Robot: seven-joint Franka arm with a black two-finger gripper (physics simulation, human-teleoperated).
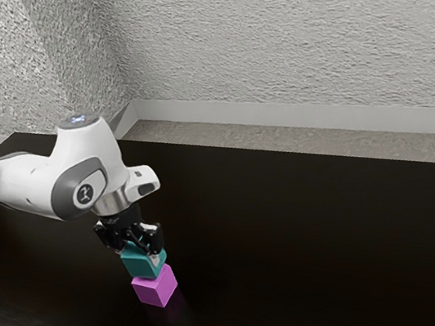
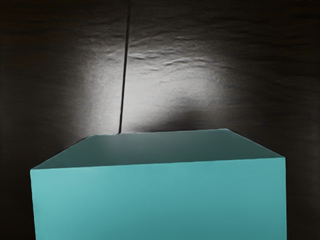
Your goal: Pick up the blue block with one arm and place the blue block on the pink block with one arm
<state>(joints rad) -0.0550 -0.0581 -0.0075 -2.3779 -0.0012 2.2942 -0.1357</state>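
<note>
The blue block [image 1: 144, 264] was held clamped in the claw [image 1: 142, 246] directly atop the pink block [image 1: 156, 287], well in from the tabletop's [image 1: 311, 231] far edge, seemingly so it could be released without toppling.

**Exterior view.** You look from a raised point off to one side of the blue block [image 1: 144, 263], at middle range. The view faces down and across the dark table [image 1: 319, 229] toward the rough plaster wall [image 1: 278, 21] and the room corner behind the block. The arm [image 1: 30, 180] reaches to the block from the exterior view's left.

**Wrist view.** You look from the arm's hand, very near the blue block [image 2: 160, 195], past its top face onto the table [image 2: 200, 75] beyond it.

**Shared.** Both views take in the blue block and the table surface just beside it.
</note>
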